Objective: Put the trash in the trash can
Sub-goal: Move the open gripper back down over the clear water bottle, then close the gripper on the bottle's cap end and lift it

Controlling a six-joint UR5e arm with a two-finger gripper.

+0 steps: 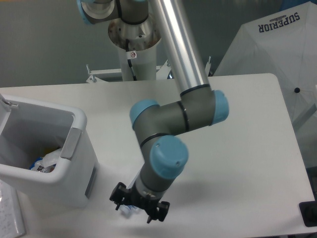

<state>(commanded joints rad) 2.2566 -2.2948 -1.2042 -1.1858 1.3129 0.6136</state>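
Bottle (130, 210) lay on the table (247, 148) at the near edge, almost all hidden under the gripper (140, 205); only a clear bit with blue showed. We saw the fingers spread apart around it, not closed. We judged it light, stiff-ish, slick plastic that could roll, so grip across the middle of the body. Farther left stood the trash can (79, 148), with some trash (47, 161) inside
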